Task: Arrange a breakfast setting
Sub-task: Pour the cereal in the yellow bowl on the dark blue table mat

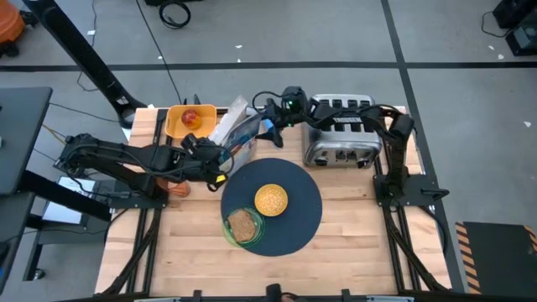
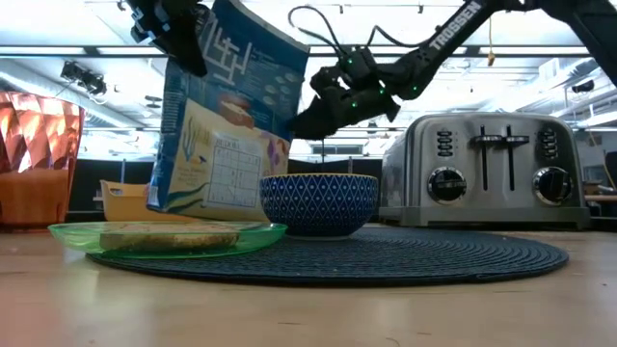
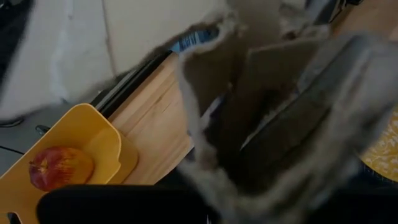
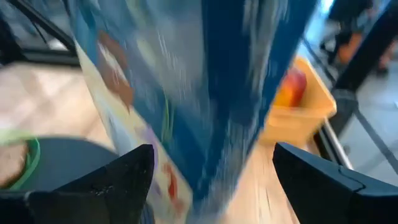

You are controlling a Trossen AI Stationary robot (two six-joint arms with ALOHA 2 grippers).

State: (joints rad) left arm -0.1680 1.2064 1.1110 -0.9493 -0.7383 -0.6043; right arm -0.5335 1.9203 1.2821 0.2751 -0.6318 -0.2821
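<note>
Breakfast setting, part laid: round dark mat (image 1: 281,214) mid-worktop (image 1: 352,243). On it, bowl (image 1: 271,200) at centre holding yellow cereal; green plate (image 1: 244,226) with toast at 7 o'clock, overlapping the mat edge. Yellow tray (image 1: 189,122) at 11 o'clock off the mat, holding a red apple (image 1: 190,118). Cereal box (image 1: 236,132) aloft between tray and mat, top gripped in the left hand (image 1: 220,159), closed narrow. Right hand (image 4: 211,177) wide apart, straddling the box unclamped. Risk: tilted open box may spill or slip, likely striking the bowl.
</note>
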